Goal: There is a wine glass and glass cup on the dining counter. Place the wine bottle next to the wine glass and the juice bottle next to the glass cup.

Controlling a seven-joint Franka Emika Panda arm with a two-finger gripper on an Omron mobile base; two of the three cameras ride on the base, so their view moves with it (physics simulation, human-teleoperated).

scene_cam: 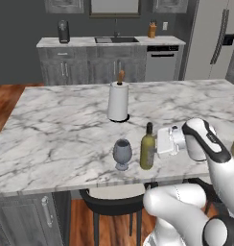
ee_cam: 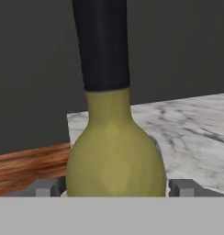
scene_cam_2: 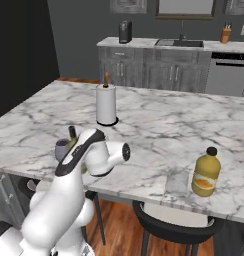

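On the dining counter (scene_cam: 56,129) the slim olive wine bottle (scene_cam: 147,147) stands upright just right of the smoky wine glass (scene_cam: 122,154). My gripper (scene_cam: 160,142) reaches it from the right at body height. In the hand view the wine bottle (ee_cam: 114,151) sits between the fingertips (ee_cam: 47,188), with a thin gap on each side; the gripper (ee_cam: 115,189) is open around it. The orange juice bottle (scene_cam_2: 206,172) stands beside the clear glass cup (scene_cam_2: 177,181) near the front edge. My arm partly hides the wine bottle (scene_cam_2: 72,133) and wine glass (scene_cam_2: 61,149).
A paper towel roll (scene_cam: 118,101) stands upright mid-counter behind the wine glass. A dark stool (scene_cam: 114,204) sits under the counter's front edge. Wall cabinets with a sink (scene_cam: 115,40) and a fridge (scene_cam: 210,38) line the far wall.
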